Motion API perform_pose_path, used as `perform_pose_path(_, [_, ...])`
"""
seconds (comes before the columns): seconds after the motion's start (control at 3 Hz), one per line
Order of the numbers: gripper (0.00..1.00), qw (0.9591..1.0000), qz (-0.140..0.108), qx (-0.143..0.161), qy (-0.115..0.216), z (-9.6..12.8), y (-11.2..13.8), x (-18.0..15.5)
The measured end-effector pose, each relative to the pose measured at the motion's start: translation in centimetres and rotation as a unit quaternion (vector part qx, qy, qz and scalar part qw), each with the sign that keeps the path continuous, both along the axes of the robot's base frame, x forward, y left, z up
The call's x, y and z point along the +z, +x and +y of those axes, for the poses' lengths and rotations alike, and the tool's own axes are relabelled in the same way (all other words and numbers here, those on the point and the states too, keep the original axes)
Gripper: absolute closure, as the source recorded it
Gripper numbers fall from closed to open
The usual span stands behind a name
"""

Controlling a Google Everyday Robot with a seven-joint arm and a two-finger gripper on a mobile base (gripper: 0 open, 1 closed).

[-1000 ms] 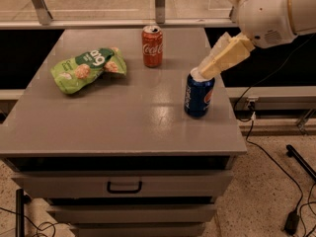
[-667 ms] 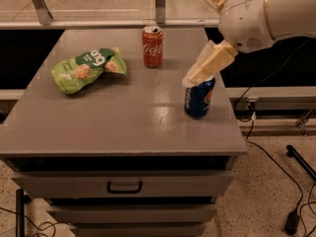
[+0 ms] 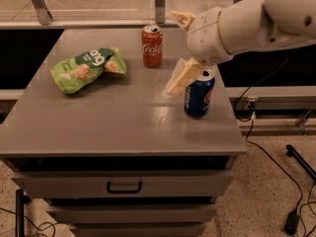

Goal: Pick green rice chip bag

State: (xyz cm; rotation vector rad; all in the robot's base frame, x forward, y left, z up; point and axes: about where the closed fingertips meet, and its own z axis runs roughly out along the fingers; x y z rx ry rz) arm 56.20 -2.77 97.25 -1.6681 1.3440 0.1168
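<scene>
The green rice chip bag (image 3: 87,68) lies crinkled on the left back part of the grey cabinet top (image 3: 123,127). It is light green with a dark-green band, white letters and pictures of rice cakes. My gripper (image 3: 178,79) hangs from the white arm (image 3: 237,26) at the right, pointing down and left. It is just left of the blue soda can (image 3: 199,95) and well to the right of the bag. It holds nothing that I can see.
A red soda can (image 3: 152,46) stands at the back centre, between the bag and the gripper. The cabinet has drawers (image 3: 123,185) below. Cables (image 3: 276,167) lie on the floor at the right. A railing runs behind the cabinet.
The arm and gripper have moved left, from over the top of the blue can to over its left side, nearer the middle of the top. The bag and both cans have not moved.
</scene>
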Motion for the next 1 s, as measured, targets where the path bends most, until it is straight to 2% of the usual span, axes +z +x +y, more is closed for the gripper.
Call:
perform_pose_path(0.33, [0.0, 0.9989, -0.042, 0.015, -0.016, 2.2, 1.3, -1.8])
perform_pose_path(0.67, [0.0, 0.9951, -0.096, 0.021, -0.004, 5.1, 3.4, -2.5])
perform_pose_path(1.0, [0.0, 0.9934, -0.108, 0.024, 0.027, 7.9, 5.3, -3.1])
